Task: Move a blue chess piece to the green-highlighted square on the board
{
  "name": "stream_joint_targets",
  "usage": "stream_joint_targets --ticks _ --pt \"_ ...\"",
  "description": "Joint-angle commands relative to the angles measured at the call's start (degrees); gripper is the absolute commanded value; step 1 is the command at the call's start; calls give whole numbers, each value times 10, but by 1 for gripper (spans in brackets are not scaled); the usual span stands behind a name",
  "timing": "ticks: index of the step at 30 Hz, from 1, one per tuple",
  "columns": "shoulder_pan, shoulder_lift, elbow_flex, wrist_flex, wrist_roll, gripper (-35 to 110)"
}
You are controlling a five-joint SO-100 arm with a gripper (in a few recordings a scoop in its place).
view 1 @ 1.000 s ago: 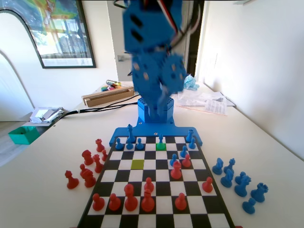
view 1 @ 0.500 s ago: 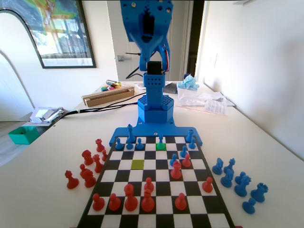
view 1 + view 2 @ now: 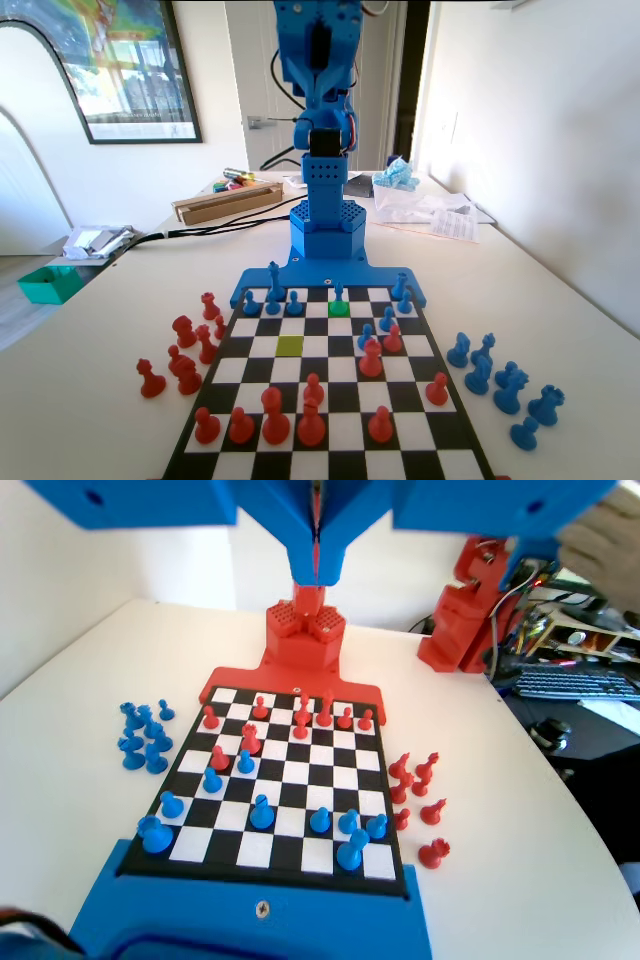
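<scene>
Arm: blue arm (image 3: pixel 322 130) raised upright, high above the board (image 3: pixel 330 400).
Gripper (image 3: pixel 318 565): jaws pressed together, holding nothing.
Blue chess piece (image 3: pixel 339 293): standing on the green-highlighted square (image 3: pixel 339 309), board's far row.

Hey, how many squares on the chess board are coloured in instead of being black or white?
2. The green square is near the board's far end in the fixed view. The yellow-green square lies nearer the camera, to its left, with nothing on it.
</scene>
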Motion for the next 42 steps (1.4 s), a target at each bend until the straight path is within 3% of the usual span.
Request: stream_joint_targets --ticks 1,16,42 --pt "-4 35 16 -4 -5 1" --pt "-43 123 43 -27 12 1" --pt "-45 123 43 -28 12 2"
